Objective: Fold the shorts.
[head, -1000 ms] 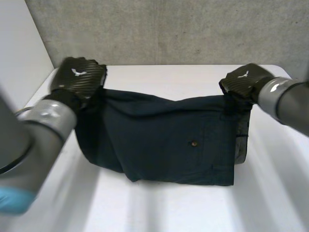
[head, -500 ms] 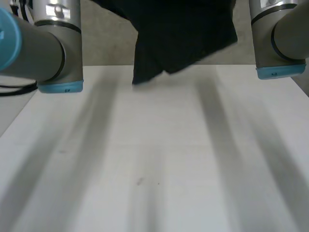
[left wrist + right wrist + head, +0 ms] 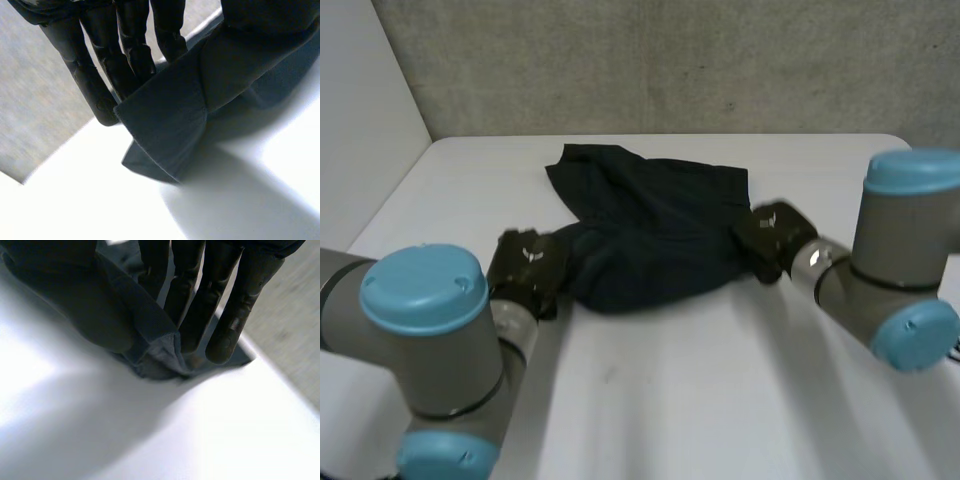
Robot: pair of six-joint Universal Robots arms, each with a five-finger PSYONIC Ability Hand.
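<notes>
The dark navy shorts point(image 3: 655, 225) lie bunched on the white table point(image 3: 720, 400), with one part reaching toward the far edge. My left hand point(image 3: 527, 270) is at the shorts' near left end. In the left wrist view its fingers point(image 3: 107, 65) and thumb pinch a folded edge of the shorts point(image 3: 170, 115). My right hand point(image 3: 775, 235) is at the near right end. In the right wrist view its fingers point(image 3: 205, 300) press a folded corner of the cloth point(image 3: 160, 352) against the thumb, low over the table.
A grey wall point(image 3: 670, 60) stands behind the table's far edge. A white side panel point(image 3: 360, 120) rises at the left. Bare table spreads in front of the shorts, between my two arms.
A second ago the shorts were held spread wide at the far side, then lifted high. Now both hands have come down nearer and closer together, with the shorts bunched on the table.
</notes>
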